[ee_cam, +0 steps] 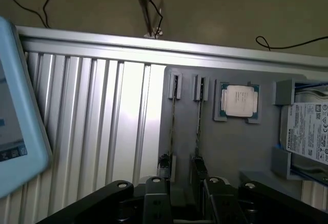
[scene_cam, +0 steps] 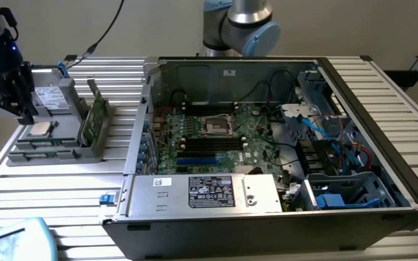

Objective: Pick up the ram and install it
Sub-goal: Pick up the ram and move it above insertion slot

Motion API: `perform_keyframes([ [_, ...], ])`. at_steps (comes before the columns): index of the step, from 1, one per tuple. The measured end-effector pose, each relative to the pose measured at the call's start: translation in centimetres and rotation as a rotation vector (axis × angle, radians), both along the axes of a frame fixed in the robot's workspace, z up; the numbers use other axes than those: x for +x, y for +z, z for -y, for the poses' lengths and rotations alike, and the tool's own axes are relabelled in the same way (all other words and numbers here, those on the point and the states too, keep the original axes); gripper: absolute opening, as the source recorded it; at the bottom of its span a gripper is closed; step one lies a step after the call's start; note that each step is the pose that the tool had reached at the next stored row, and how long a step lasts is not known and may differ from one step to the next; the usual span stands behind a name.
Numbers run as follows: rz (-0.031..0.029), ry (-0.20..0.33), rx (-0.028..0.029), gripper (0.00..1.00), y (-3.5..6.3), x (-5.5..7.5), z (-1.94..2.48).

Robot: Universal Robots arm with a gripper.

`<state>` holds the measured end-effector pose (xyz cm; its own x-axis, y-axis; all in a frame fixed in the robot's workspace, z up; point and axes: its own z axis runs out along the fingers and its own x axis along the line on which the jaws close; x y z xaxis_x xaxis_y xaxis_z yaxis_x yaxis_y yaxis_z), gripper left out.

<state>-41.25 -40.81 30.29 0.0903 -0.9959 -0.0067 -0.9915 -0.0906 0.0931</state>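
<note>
In gray holder (scene_cam: 45,156) slots, beside CPU (scene_cam: 41,129): ram (scene_cam: 93,120) standing on edge, long axis along holder. Over holder's other side, past CPU: gripper (scene_cam: 11,103), fingers apart, empty, clear of ram.

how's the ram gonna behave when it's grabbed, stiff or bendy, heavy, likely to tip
Probably stiff: the ram stands straight on its long edge without sagging. Likely light, since it looks very thin edge-on. It seems unlikely to tip while slots in the gray holder brace it, but once lifted such a narrow stick could pivot in a grip.
</note>
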Motion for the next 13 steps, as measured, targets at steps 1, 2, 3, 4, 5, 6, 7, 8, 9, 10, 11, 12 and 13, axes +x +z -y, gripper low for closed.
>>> perform_keyframes([
  [1, 0.0, 0.0, 0.0003, 0.31, -0.18, 0.0, 0.0],
  [2, -0.0001, 0.0, 0.0009, 0.31, -0.36, 0.0, 0.0],
  [3, -0.0001, 0.0, 0.0016, 0.31, -0.55, 0.0, 0.0],
  [4, -0.0001, 0.0, 0.0023, 0.31, -0.73, 0.0, 0.0],
  [5, -0.0001, 0.0, 0.003, 0.31, -0.91, 0.0, 0.0],
  [6, 0.0, 0.0, 0.0037, 0.31, -1.08, 0.0, 0.0],
  [7, -0.0001, 0.001, 0.0043, 0.31, -1.26, 0.0, 0.0],
  [8, -0.0001, 0.001, 0.0049, 0.31, -1.46, 0.0, 0.0],
  [9, -0.0001, 0.001, 0.0055, 0.31, -1.64, -0.1, 0.0],
  [10, -0.0001, 0.001, 0.006, 0.31, -1.82, -0.1, 0.0],
  [11, 0.0, 0.001, 0.0064, 0.31, -2.0, -0.1, 0.01],
  [12, -0.0001, 0.001, 0.0069, 0.31, -2.18, -0.1, 0.01],
  [13, -0.0001, 0.001, 0.0072, 0.31, -2.36, -0.1, 0.01],
])
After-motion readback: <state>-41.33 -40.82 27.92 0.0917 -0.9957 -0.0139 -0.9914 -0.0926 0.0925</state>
